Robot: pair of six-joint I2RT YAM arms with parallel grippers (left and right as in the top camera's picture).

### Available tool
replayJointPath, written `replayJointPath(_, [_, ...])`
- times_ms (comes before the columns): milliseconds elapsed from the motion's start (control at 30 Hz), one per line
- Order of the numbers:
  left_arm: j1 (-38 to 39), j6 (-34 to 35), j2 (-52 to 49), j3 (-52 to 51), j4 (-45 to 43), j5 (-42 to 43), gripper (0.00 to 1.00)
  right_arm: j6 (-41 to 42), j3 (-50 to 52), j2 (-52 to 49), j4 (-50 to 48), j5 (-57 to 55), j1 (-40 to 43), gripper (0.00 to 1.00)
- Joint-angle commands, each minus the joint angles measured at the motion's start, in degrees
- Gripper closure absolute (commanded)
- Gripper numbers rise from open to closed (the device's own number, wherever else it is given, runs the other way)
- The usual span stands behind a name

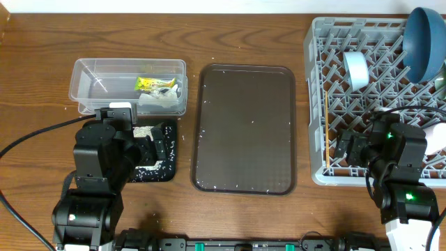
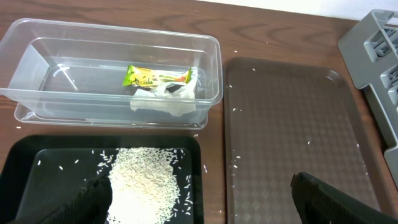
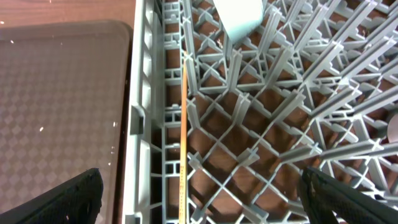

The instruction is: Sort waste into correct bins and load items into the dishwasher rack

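1. Overhead: the clear tub (image 1: 83, 77) sits top left on the table (image 1: 42, 42). The yellow-green snack wrapper (image 1: 155, 83) and some white paper scraps (image 1: 162, 99) are inside it. Just in front of the tub is the black tray (image 1: 167, 173), and the left gripper (image 1: 157, 148) hangs right over it. The brown tray (image 1: 244, 129) is in the middle with a few white specks on it. The grey rack (image 1: 380, 104) is on the right, with the blue bowl (image 1: 424, 42) standing on edge in its far corner and a pale bowl (image 1: 355, 70) tipped up nearer the middle. The chopsticks (image 1: 325, 132) lie along the rack's inner left wall. The right gripper (image 1: 350, 148) is over the near part of the rack.

2. Left wrist: the jaws are spread wide with nothing between them. The heap of rice grains (image 2: 146, 183) lies in the black tray right below, with stray grains scattered round it. The wrapper and scraps are in the tub behind.

3. Right wrist: the jaws are wide apart here too, holding nothing. The chopsticks run straight down the channel by the rack's wall, apart from both fingers.
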State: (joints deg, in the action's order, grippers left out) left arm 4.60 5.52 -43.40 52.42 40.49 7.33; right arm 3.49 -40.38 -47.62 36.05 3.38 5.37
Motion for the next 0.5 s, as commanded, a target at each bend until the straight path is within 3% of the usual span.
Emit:
replayJointPath(0, [-0.2,-0.6,0.0,-0.6,0.0,0.1,0.06,0.7,0.4,-0.1,0.4,-0.3,0.3,0.01])
replayJointPath(467, [-0.2,-0.6,0.0,-0.6,0.0,0.1,0.06,0.7,0.4,0.6,1.1,-0.3,0.3,0.01])
